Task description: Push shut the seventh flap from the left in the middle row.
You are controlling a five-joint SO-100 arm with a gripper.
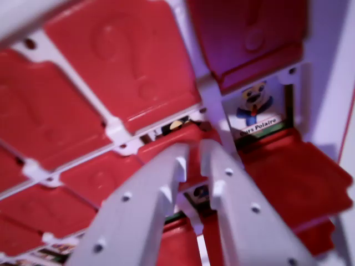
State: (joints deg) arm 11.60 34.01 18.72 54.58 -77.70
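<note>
My claw (193, 160) reaches up from the bottom of the wrist view, its two grey fingers (152, 194) drawn close with only a narrow slit between the tips and nothing pinched in it. The tips rest against, or just short of, a small red flap (186, 138) at the middle of the picture; I cannot tell if they touch it. The board's white frame (113, 130) runs slantwise across the view, carrying rows of red flaps stamped with question marks, and the big one (125, 61) to the upper left lies flat and closed. To the right of my fingertips a window stands uncovered, showing a picture card (256, 111) of a cartoon bear labelled "Ours Polaire", with a darker red flap (249, 39) raised above it. Another red flap (294, 177) lies just below that card. The picture is blurred, so I cannot count which flap in the row this is.
</note>
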